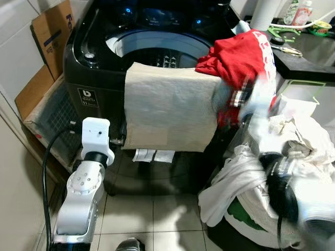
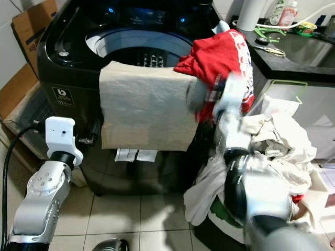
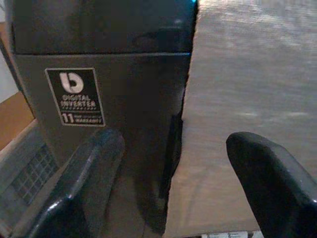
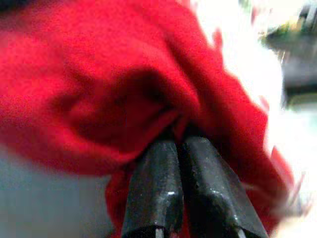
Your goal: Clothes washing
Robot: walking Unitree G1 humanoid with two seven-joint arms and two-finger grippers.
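My right pincer (image 4: 173, 148) is clamped on the red shirt (image 1: 238, 55), held over the washer (image 1: 94, 63) rim beside the beige towel (image 1: 167, 107). I judge I'm loading; next, carry it over the drum and release. My left pincer (image 3: 173, 183) hangs spread by the washer's front.

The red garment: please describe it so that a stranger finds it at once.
Find the dark top-loading washing machine with its open drum. On its front right rim, beside the beige towel, the red garment hangs pinched in the right gripper. It is the largest bright red piece; the basket laundry is mostly white.
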